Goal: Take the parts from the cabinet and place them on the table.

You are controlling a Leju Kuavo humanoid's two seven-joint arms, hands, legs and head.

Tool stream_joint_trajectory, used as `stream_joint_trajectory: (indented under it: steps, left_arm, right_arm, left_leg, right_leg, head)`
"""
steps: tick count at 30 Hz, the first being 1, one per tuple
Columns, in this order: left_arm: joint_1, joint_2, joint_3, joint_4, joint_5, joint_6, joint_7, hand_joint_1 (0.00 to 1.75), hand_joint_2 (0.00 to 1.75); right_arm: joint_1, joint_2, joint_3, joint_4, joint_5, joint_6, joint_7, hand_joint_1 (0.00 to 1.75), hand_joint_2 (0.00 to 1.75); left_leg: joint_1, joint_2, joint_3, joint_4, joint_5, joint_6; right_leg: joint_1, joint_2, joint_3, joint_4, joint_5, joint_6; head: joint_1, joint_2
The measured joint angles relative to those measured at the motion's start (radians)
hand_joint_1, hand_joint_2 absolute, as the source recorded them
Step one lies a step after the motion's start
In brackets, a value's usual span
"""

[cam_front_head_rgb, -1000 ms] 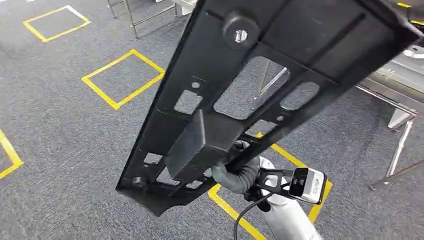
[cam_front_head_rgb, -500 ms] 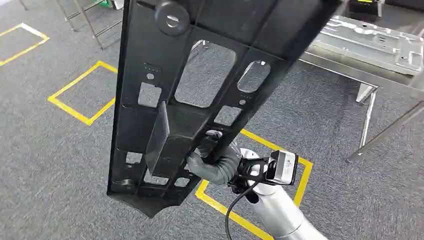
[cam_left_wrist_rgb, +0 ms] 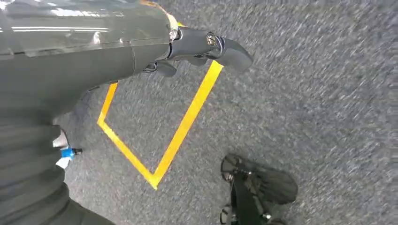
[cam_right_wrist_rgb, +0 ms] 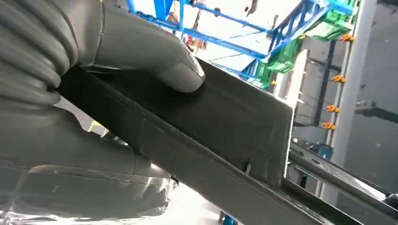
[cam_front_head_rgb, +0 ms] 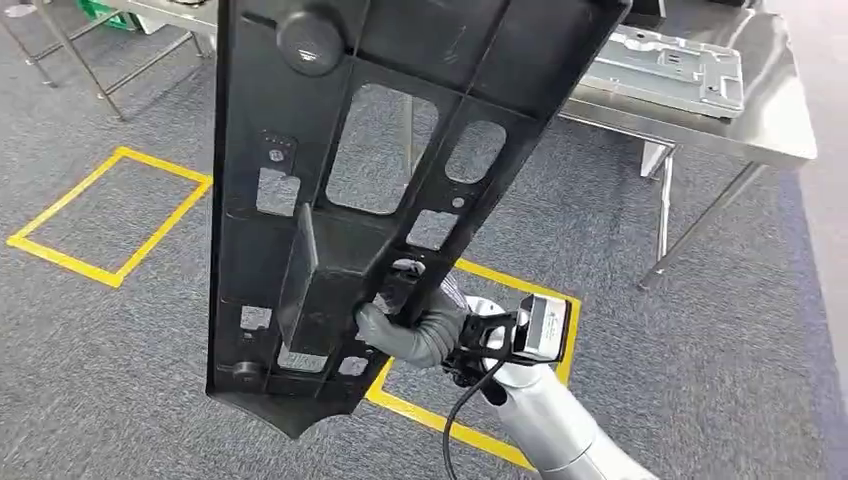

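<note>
The big black part (cam_front_head_rgb: 400, 190) is up in the air, held by the right hand (cam_front_head_rgb: 405, 325). It is long and flat, with many holes cut in it. The fingers (cam_front_head_rgb: 372, 322) are wrapped tight around the long side edge, beside a box-shaped bump near the low end of the part. In the right wrist view the thumb (cam_right_wrist_rgb: 155, 61) presses flat on that bump. From the fingers, the long side of the part runs up and away, toward the counter (cam_front_head_rgb: 760, 130). So most of the part sticks out far past the fingers, and only a short bit hangs below them.

The counter is shiny metal and stands ahead and off to the right side of the fingers, well apart from them. A grey metal plate (cam_front_head_rgb: 670, 65) already lies on it. I think the part must go down next to that plate, long side flat.

The left hand (cam_left_wrist_rgb: 202, 47) hangs down over the grey carpet with a yellow tape square (cam_left_wrist_rgb: 159, 140). Its fingers curl in a little and hold nothing that I can see. The right hand is the one nearer the counter.
</note>
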Motion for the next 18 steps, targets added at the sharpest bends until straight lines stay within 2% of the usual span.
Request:
stream_joint_trajectory:
  steps: [1, 2, 3, 4, 5, 6, 7, 8, 9, 10, 12, 13, 14, 15, 16, 17, 18]
  left_arm:
    - [0.003, 0.002, 0.004, 0.000, 0.000, 0.001, 0.000, 0.00, 1.75]
    - [0.008, 0.004, 0.009, 0.000, 0.000, 0.003, 0.000, 0.00, 1.75]
    - [0.012, 0.007, 0.015, 0.000, 0.000, 0.006, 0.000, 0.00, 1.75]
    - [0.014, 0.011, 0.021, 0.000, 0.000, 0.006, 0.000, 0.00, 1.75]
    - [0.013, 0.012, 0.026, 0.000, 0.000, 0.006, 0.000, 0.00, 1.75]
    - [0.012, 0.014, 0.031, 0.000, 0.000, 0.005, -0.001, 0.00, 1.75]
    - [0.011, 0.014, 0.035, 0.000, 0.000, 0.003, -0.002, 0.00, 1.75]
    - [0.010, 0.014, 0.039, 0.000, 0.000, 0.002, -0.002, 0.00, 1.75]
    - [0.011, 0.015, 0.041, 0.000, 0.000, 0.001, -0.002, 0.00, 1.75]
    - [0.012, 0.015, 0.044, 0.000, 0.000, 0.000, -0.002, 0.00, 1.75]
    - [0.011, 0.018, 0.048, 0.000, 0.000, -0.003, -0.002, 0.00, 1.75]
    - [0.008, 0.019, 0.048, 0.000, 0.000, -0.005, -0.002, 0.00, 1.75]
    - [0.006, 0.019, 0.050, 0.000, 0.000, -0.009, -0.002, 0.00, 1.75]
    - [0.005, 0.020, 0.052, 0.000, 0.000, -0.013, -0.003, 0.00, 1.75]
    - [0.006, 0.020, 0.053, 0.000, 0.000, -0.015, -0.003, 0.00, 1.75]
    - [0.010, 0.021, 0.053, 0.000, 0.000, -0.016, -0.003, 0.00, 1.75]
    - [0.013, 0.022, 0.053, 0.000, 0.000, -0.016, -0.002, 0.00, 1.75]
  right_arm:
    - [-0.002, 0.000, 0.000, 0.001, -0.001, 0.000, 0.000, 1.66, 1.75]
    - [-0.001, 0.000, 0.000, 0.002, -0.002, 0.000, 0.000, 1.66, 1.75]
    - [0.001, -0.001, 0.000, 0.004, -0.003, -0.002, 0.000, 1.66, 1.75]
    - [0.002, -0.002, 0.000, 0.006, -0.005, -0.002, 0.000, 1.66, 1.75]
    - [0.002, -0.004, 0.000, 0.008, -0.005, -0.002, 0.000, 1.66, 1.75]
    - [0.002, -0.005, 0.000, 0.008, -0.005, -0.002, 0.000, 1.66, 1.75]
    - [0.002, -0.006, 0.000, 0.008, -0.005, -0.002, 0.000, 1.66, 1.75]
    - [0.001, -0.006, 0.000, 0.008, -0.005, -0.002, 0.000, 1.66, 1.75]
    - [-0.001, -0.006, 0.000, 0.008, -0.005, -0.002, 0.000, 1.66, 1.75]
    - [-0.002, -0.005, 0.000, 0.009, -0.005, -0.001, 0.000, 1.66, 1.75]
    - [0.000, -0.006, 0.000, 0.009, -0.007, -0.002, 0.000, 1.66, 1.75]
    - [0.000, -0.007, 0.001, 0.009, -0.007, -0.002, 0.000, 1.66, 1.75]
    - [0.001, -0.006, 0.001, 0.008, -0.008, -0.001, 0.000, 1.66, 1.75]
    - [-0.001, -0.006, 0.001, 0.008, -0.009, -0.001, -0.001, 1.66, 1.75]
    - [-0.002, -0.005, 0.001, 0.008, -0.010, -0.001, -0.001, 1.66, 1.75]
    - [0.000, -0.005, 0.001, 0.008, -0.011, -0.001, -0.001, 1.66, 1.75]
    - [0.001, -0.005, 0.001, 0.010, -0.013, 0.000, -0.002, 1.66, 1.75]
  left_leg:
    - [-0.004, 0.012, -0.001, 0.000, 0.000, 0.002]
    - [-0.006, 0.026, -0.002, 0.000, -0.001, 0.003]
    - [-0.007, 0.042, -0.003, 0.000, -0.002, 0.004]
    - [-0.008, 0.057, -0.003, 0.000, -0.002, 0.004]
    - [-0.008, 0.069, -0.003, 0.000, -0.002, 0.004]
    - [-0.008, 0.080, -0.001, 0.000, -0.003, 0.003]
    - [-0.009, 0.090, 0.002, 0.000, -0.005, 0.000]
    - [-0.011, 0.098, 0.006, 0.000, -0.006, -0.002]
    - [-0.019, 0.107, 0.008, 0.003, -0.011, -0.009]
    - [-0.020, 0.113, 0.008, 0.003, -0.011, -0.013]
    - [-0.020, 0.138, 0.013, 0.000, -0.014, -0.023]
    - [-0.021, 0.151, 0.018, -0.001, -0.016, -0.029]
    - [-0.013, 0.124, 0.015, 0.009, -0.025, -0.037]
    - [-0.013, 0.074, 0.003, 0.042, -0.051, -0.041]
    - [-0.012, 0.048, -0.024, 0.104, -0.089, -0.043]
    - [-0.012, 0.033, -0.073, 0.209, -0.139, -0.047]
    - [-0.012, 0.030, -0.113, 0.289, -0.166, -0.049]
  right_leg:
    - [-0.003, -0.026, -0.039, 0.081, -0.043, 0.004]
    - [-0.005, -0.036, -0.079, 0.164, -0.080, 0.007]
    - [-0.006, -0.038, -0.114, 0.236, -0.104, 0.009]
    - [-0.007, -0.039, -0.127, 0.262, -0.101, 0.010]
    - [-0.007, -0.041, -0.113, 0.235, -0.077, 0.009]
    - [-0.006, -0.046, -0.074, 0.163, -0.038, 0.007]
    - [-0.004, -0.061, -0.021, 0.069, 0.001, 0.002]
    - [0.001, -0.101, 0.031, -0.018, 0.029, -0.007]
    - [0.013, -0.152, 0.053, -0.068, 0.020, -0.019]
    - [0.014, -0.131, 0.051, -0.066, 0.027, -0.024]
    - [0.014, -0.106, 0.045, -0.065, 0.027, -0.030]
    - [0.012, -0.092, 0.047, -0.071, 0.032, -0.037]
    - [0.002, -0.083, 0.054, -0.080, 0.039, -0.044]
    - [0.000, -0.074, 0.055, -0.082, 0.041, -0.048]
    - [0.000, -0.064, 0.053, -0.082, 0.043, -0.052]
    - [0.000, -0.048, 0.052, -0.081, 0.044, -0.053]
    - [0.001, -0.032, 0.050, -0.080, 0.044, -0.054]
  head:
    - [0.000, 0.000]
    - [0.000, 0.000]
    - [0.000, 0.000]
    - [0.000, 0.000]
    - [0.000, 0.000]
    - [0.000, 0.000]
    - [0.000, 0.000]
    - [0.000, 0.000]
    - [0.000, 0.000]
    - [0.000, 0.000]
    - [0.000, 0.000]
    - [0.000, 0.000]
    - [0.000, 0.000]
    - [0.000, 0.000]
    - [-0.001, 0.000]
    - [-0.001, 0.000]
    - [0.000, 0.000]
